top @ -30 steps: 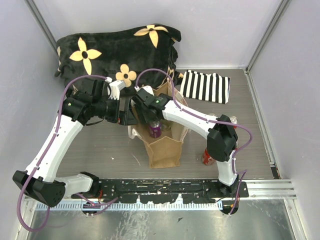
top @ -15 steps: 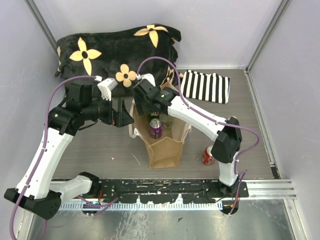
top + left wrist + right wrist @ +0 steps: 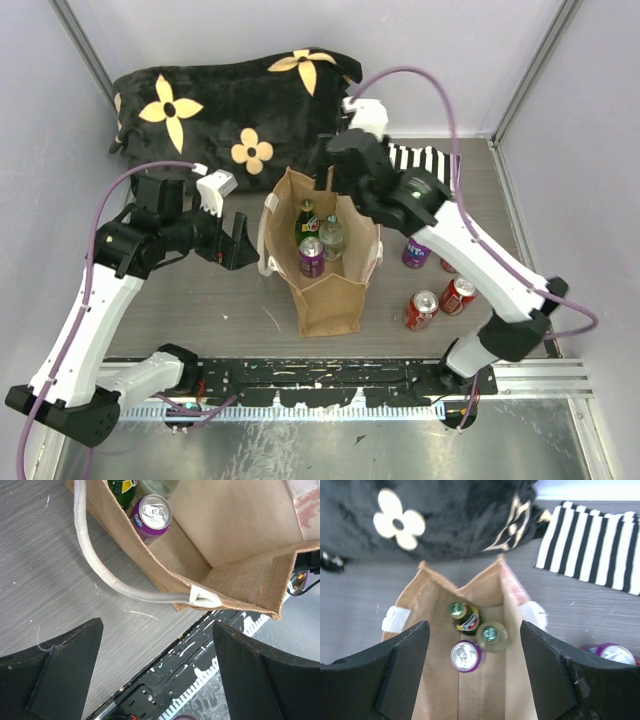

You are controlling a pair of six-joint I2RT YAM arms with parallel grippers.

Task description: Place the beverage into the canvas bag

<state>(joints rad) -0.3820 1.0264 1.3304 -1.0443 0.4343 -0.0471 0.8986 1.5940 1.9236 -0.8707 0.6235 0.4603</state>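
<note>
Right arm [image 3: 450, 225] high over canvas bag [image 3: 330, 300]

can [image 3: 311, 257] in canvas bag [image 3: 325, 300], cans [image 3: 421, 309] right of it

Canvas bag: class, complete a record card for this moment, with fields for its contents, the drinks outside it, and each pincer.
bag: canvas bag, upright, mouth open
inside: purple can, green bottle, clear bottle, all standing
outside, right of bag: red can, second red can, second purple can
left pincer: open, empty, beside the bag
right pincer: open, empty, above the bag's far end
</note>
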